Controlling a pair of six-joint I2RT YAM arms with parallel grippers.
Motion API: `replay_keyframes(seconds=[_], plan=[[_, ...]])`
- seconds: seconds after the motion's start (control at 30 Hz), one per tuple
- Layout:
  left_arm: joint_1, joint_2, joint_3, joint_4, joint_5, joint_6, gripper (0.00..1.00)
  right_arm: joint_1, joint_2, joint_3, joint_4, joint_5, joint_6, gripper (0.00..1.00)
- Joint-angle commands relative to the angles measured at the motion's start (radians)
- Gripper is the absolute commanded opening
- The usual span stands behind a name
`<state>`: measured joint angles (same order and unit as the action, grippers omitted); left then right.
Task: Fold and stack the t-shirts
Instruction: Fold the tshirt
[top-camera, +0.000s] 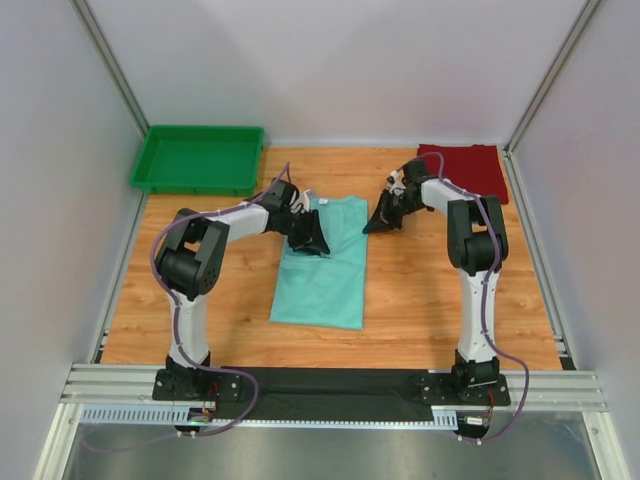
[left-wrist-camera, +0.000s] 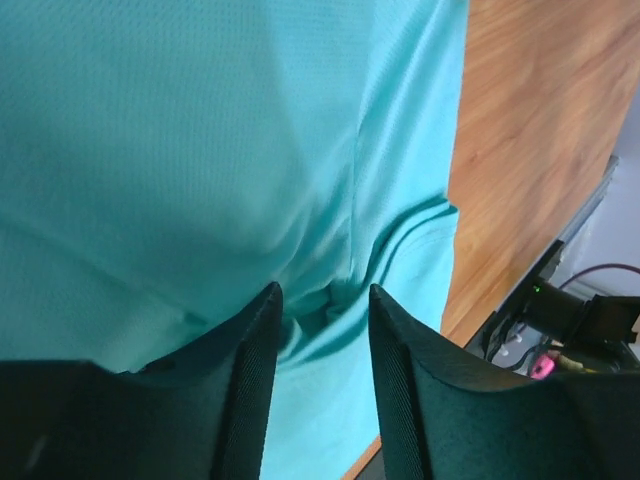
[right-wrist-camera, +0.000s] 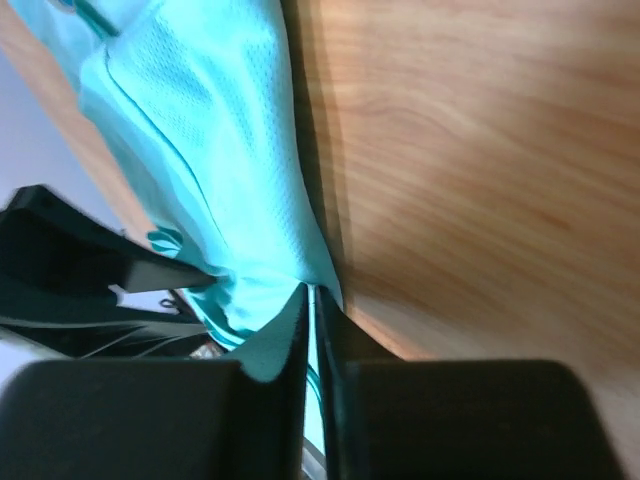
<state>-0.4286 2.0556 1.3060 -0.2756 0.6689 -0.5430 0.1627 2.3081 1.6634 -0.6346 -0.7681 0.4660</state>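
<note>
The teal t-shirt (top-camera: 325, 270) lies in the middle of the table, folded into a rectangle. My left gripper (top-camera: 308, 240) is over its upper left part. In the left wrist view this gripper (left-wrist-camera: 325, 300) is open, with a small pucker of teal cloth (left-wrist-camera: 200, 150) between the tips. My right gripper (top-camera: 380, 222) is at the shirt's upper right edge. In the right wrist view it (right-wrist-camera: 312, 300) is shut on a thin edge of the teal cloth (right-wrist-camera: 220, 150). The dark red t-shirt (top-camera: 465, 168) lies folded at the back right.
A bright green plastic tray (top-camera: 198, 160) stands at the back left corner. Grey walls with metal posts enclose the wooden table (top-camera: 440, 300) on three sides. A black mat and a rail run along the near edge.
</note>
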Motion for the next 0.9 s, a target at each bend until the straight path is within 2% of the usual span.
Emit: replay_keyframes(seconds=[0.0, 0.07, 0.17, 0.27, 0.3, 0.37, 0.4, 0.5, 0.7, 0.83, 0.87], plan=[[0.002, -0.158, 0.01, -0.072, -0.109, 0.047, 0.49, 0.011, -0.081, 0.042, -0.129, 0.138, -0.121, 0.11], [0.004, -0.231, 0.03, -0.143, -0.124, 0.073, 0.51, 0.027, -0.165, 0.033, -0.163, 0.173, -0.148, 0.18], [0.023, -0.29, 0.035, -0.215, -0.141, 0.103, 0.51, 0.067, -0.242, -0.007, -0.186, 0.15, -0.145, 0.2], [0.082, -0.308, -0.056, -0.179, -0.114, 0.097, 0.46, 0.11, -0.303, -0.115, -0.113, 0.06, -0.055, 0.22], [0.099, -0.304, -0.101, -0.148, -0.077, 0.094, 0.43, 0.116, -0.315, -0.152, -0.017, 0.041, -0.021, 0.23], [0.134, -0.273, -0.14, -0.111, -0.052, 0.092, 0.38, 0.127, -0.325, -0.262, 0.091, -0.022, 0.054, 0.19], [0.139, -0.261, -0.163, -0.076, -0.042, 0.104, 0.37, 0.129, -0.319, -0.289, 0.167, -0.034, 0.1, 0.13], [0.151, -0.178, -0.148, -0.065, -0.048, 0.158, 0.33, 0.13, -0.276, -0.345, 0.211, -0.036, 0.094, 0.05], [0.152, -0.031, -0.12, -0.089, -0.124, 0.193, 0.3, 0.089, -0.197, -0.369, 0.135, 0.087, -0.019, 0.03], [0.143, -0.125, -0.218, -0.057, -0.153, 0.131, 0.29, 0.057, -0.19, -0.294, 0.03, 0.222, -0.13, 0.05], [0.142, -0.15, -0.24, -0.057, -0.158, 0.117, 0.31, 0.057, -0.191, -0.269, -0.015, 0.233, -0.141, 0.08]])
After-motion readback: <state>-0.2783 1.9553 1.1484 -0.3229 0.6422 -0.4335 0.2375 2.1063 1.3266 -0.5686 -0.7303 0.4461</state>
